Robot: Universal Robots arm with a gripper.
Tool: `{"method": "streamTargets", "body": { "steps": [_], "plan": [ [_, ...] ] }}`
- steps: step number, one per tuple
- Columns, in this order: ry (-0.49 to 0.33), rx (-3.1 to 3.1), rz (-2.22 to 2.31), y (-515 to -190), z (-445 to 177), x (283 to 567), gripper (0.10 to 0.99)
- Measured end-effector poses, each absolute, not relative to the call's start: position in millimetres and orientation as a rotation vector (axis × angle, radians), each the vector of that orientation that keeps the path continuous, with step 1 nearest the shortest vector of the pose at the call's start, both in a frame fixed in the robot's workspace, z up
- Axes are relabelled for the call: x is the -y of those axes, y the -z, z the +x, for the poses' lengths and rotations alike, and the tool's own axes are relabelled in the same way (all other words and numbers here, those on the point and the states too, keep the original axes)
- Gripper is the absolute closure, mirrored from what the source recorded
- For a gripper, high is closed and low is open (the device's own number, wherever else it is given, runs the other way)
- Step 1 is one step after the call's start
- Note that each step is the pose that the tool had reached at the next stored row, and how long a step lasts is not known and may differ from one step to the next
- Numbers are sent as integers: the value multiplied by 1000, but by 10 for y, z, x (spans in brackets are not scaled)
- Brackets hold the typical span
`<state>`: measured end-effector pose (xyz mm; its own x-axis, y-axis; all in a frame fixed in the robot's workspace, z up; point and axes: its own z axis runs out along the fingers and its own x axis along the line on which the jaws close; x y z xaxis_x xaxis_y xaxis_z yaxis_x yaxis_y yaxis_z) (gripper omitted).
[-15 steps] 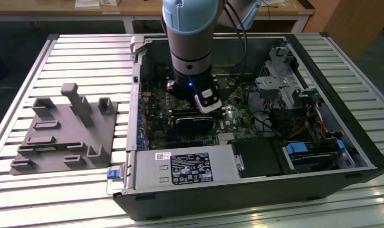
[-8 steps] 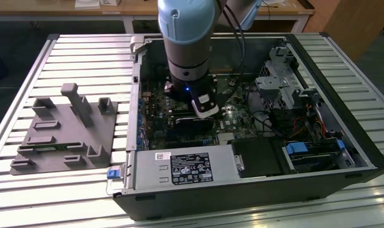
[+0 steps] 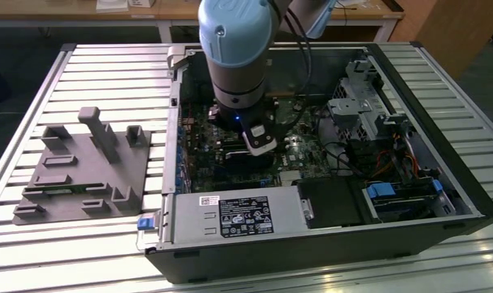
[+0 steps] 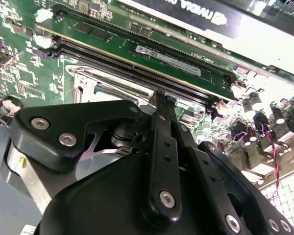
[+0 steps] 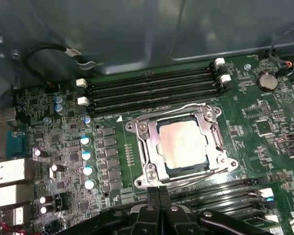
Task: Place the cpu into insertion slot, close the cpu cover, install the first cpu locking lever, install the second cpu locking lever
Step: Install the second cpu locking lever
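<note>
Gripper (image 5: 159, 193) fingers pinched together, apparently empty, beside cpu cover (image 5: 149, 144) lying closed over seated cpu (image 5: 182, 143).

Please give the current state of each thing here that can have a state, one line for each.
cpu: seated in the insertion slot, top showing.
insertion slot: filled by the cpu.
cpu cover: closed down flat around the cpu.
gripper: shut, empty, fingertips together just beside the slot.
computer case: lying on its side, open.

Black memory slots (image 5: 152, 90) crowd the cpu cover (image 5: 181, 144).
</note>
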<state>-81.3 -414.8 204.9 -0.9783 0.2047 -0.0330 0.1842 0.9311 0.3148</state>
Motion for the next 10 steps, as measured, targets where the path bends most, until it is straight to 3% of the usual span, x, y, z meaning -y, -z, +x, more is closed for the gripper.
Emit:
{"method": "streamTargets", "body": {
  "steps": [10],
  "plan": [
    [-509, -3021, 304, -1974, -858, 4149, 980]
  ]
}}
